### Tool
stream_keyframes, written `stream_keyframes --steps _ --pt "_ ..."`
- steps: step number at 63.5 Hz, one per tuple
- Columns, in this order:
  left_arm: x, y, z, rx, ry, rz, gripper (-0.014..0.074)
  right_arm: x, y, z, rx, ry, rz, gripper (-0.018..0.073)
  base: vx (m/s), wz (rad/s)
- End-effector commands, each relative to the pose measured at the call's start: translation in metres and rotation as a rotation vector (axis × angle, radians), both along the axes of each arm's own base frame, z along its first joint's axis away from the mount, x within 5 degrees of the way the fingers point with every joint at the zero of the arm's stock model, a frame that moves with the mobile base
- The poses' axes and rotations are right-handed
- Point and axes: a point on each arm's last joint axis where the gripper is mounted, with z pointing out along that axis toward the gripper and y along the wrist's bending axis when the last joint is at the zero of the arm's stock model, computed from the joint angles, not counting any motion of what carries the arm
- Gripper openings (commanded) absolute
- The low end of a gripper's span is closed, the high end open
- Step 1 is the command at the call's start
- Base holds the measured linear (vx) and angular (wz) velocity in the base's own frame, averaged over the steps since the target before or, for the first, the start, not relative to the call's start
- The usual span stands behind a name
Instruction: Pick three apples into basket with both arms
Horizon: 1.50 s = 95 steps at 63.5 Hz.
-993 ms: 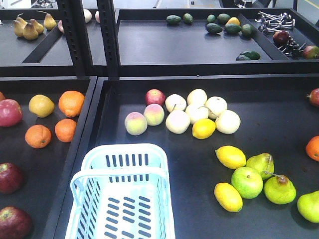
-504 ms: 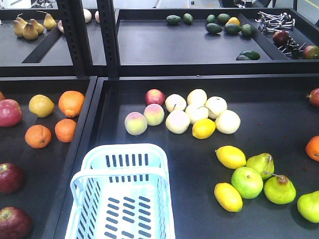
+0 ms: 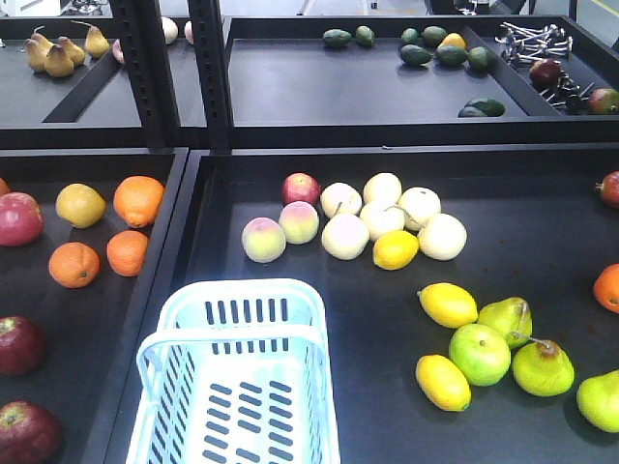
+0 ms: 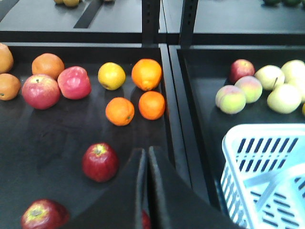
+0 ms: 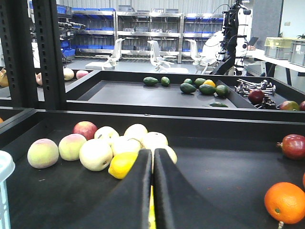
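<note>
Apples: dark red, lying in the left tray. Two are in plain sight, and a red sliver under the left gripper may be the third.
Basket: in the adjoining tray, near the apples, nothing seen inside.
Left gripper: jaws pressed together, holding nothing, above the apples.
Right gripper: likewise closed and unladen.
Change over the last second: none in the front view. Judged: no pick begun, all three apples outstanding.

Dark red apple sits stem-up in the left tray. Second apple lies nearer; third apple shows only a red sliver. Empty pale blue basket stands upright in the adjoining tray.
</note>
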Motion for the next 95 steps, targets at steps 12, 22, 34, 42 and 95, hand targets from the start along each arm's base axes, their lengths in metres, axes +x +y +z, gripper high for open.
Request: stream_keyframes --steps 12,22,34,42,95 --pt "0.001 0.0 0.009 0.05 -0.02 -0.026 0.0232 -0.001 0.0 0.003 -0.008 -0.079 -0.004 -0.0009 0.0 0.0" --pt "-0.001 0.0 0.006 0.049 0.028 -0.029 0.0529 -0.001 0.0 0.003 -0.008 -0.079 -0.004 -0.0009 0.0 0.0" --pt "0.001 -0.003 0.002 0.14 0.072 -0.11 0.0733 -0.001 0.0 0.003 -0.008 -0.079 -0.004 -0.0009 0.0 0.0" --pt "0.01 -0.018 0.004 0.183 0.064 -0.317 0.0715 -0.001 0.0 0.003 -0.008 -0.079 -0.004 -0.0009 0.0 0.0" --pt "0.101 -0.09 -0.021 0.569 0.027 -0.941 0.0695 -0.001 0.0 0.003 -0.008 -0.079 -0.004 -0.0009 0.0 0.0"
